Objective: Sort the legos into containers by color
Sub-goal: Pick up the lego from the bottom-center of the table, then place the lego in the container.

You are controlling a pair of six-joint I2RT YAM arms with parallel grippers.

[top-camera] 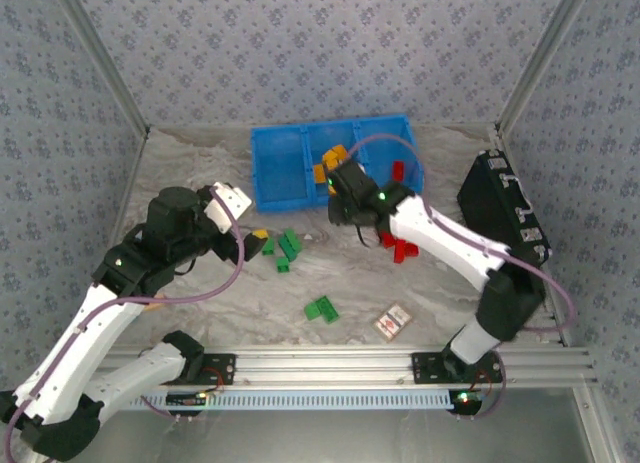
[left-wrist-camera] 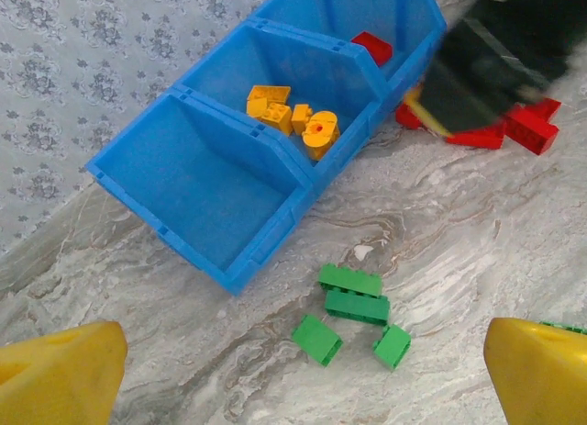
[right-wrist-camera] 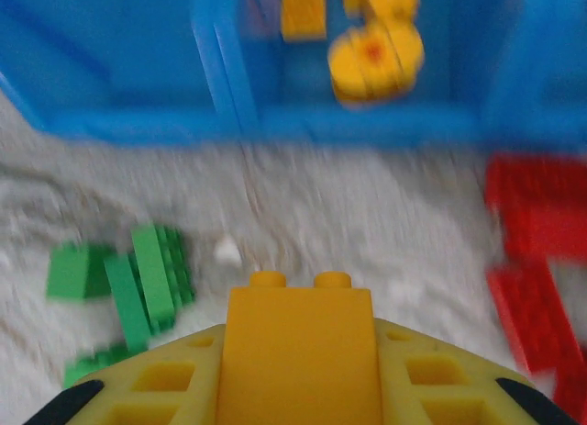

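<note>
My right gripper [right-wrist-camera: 300,356] is shut on an orange-yellow lego [right-wrist-camera: 300,338], held just in front of the blue containers [right-wrist-camera: 138,122]. From above, that gripper [top-camera: 345,201] hangs at the bin's [top-camera: 280,163] front edge. The middle compartment holds orange-yellow legos [left-wrist-camera: 293,117], one of them ring-shaped. A red lego [left-wrist-camera: 371,47] lies in the end compartment. My left gripper [left-wrist-camera: 303,374] is open above the table, with several green legos [left-wrist-camera: 353,306] ahead of it. More red legos [top-camera: 398,246] lie on the table by the right arm.
Two more green legos [top-camera: 322,309] lie nearer the front. A red-and-white card [top-camera: 393,322] sits at the front right. A black case [top-camera: 505,208] leans at the right wall. The right arm [left-wrist-camera: 486,67] crosses the left wrist view's top right.
</note>
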